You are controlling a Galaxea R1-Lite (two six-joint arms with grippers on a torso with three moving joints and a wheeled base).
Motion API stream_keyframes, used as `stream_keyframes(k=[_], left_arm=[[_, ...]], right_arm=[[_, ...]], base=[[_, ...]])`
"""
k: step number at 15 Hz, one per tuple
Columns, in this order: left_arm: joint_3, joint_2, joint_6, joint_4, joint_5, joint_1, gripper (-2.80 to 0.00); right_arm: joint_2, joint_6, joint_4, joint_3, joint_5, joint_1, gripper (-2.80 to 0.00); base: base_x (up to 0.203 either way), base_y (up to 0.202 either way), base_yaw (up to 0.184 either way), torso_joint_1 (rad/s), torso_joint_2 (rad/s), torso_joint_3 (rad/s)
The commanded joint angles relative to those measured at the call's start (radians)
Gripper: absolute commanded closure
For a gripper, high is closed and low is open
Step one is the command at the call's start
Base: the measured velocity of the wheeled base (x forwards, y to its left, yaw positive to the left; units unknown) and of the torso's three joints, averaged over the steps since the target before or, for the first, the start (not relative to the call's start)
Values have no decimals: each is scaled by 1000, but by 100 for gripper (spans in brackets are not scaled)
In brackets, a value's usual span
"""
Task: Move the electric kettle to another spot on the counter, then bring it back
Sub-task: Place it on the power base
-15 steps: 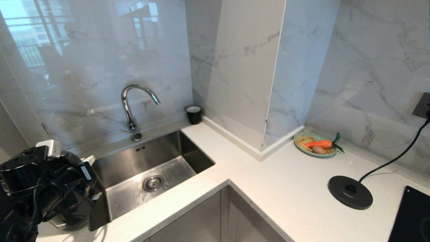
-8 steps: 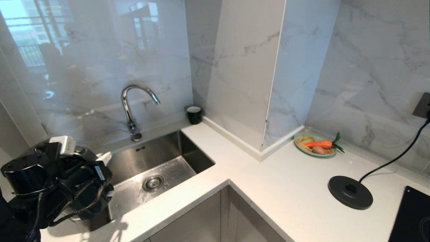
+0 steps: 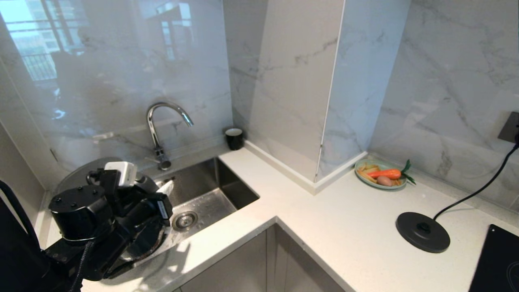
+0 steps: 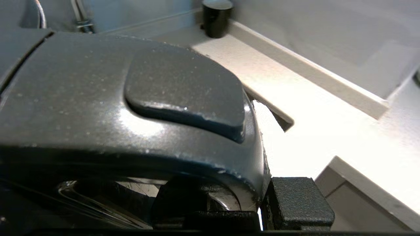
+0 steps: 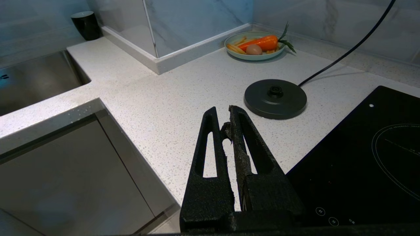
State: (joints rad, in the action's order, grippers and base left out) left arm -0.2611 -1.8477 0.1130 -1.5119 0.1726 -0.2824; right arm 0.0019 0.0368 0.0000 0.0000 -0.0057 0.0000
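- The electric kettle [image 3: 140, 239] hangs at the lower left of the head view, over the left end of the steel sink [image 3: 211, 194]; the arm hides nearly all of it, leaving only a dark curved edge and part of its grey lid [image 3: 77, 174]
- The kettle rests on nothing and hangs clear of the sink
- The left end effector [image 4: 262, 206] is clamped on the kettle's handle [image 4: 131, 108], which fills most of the left wrist view; only one textured finger [image 4: 297, 200] shows at the lower right, the other is hidden behind the handle
- The right end effector [image 5: 226, 127] hangs above the white table [image 3: 344, 227], fingers together, empty; it lies outside the head view
- The round black base disc [image 3: 422, 232] stands bare at the lower right, its cord [image 3: 478, 190] running to a wall socket cut off by the right edge
- The black hob [image 3: 496, 263] is cropped at the lower right corner
- A small black cup [image 3: 234, 138] stands in the back corner near the tap [image 3: 160, 129]; a green plate [image 3: 367, 180] of vegetables sits by the marble pillar
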Motion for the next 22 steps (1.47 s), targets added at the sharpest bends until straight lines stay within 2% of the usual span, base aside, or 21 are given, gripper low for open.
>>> stream_keyframes(k=[1, 7, 13, 22], left_arm=[[2, 4, 2, -8, 5, -31, 0], [6, 8, 2, -8, 7, -40, 0], [5, 8, -1, -8, 13, -46, 0], [-16, 24, -1, -8, 15, -73, 0]], right_arm=[[0, 0, 0, 0, 1, 0, 0], [0, 0, 0, 0, 0, 0, 0], [0, 0, 0, 0, 0, 0, 0], [0, 0, 0, 0, 0, 0, 0]], base=[[0, 0, 0, 0, 0, 0], [0, 0, 0, 10, -12, -11], [0, 0, 0, 103, -246, -125], [0, 0, 0, -1, 4, 2]])
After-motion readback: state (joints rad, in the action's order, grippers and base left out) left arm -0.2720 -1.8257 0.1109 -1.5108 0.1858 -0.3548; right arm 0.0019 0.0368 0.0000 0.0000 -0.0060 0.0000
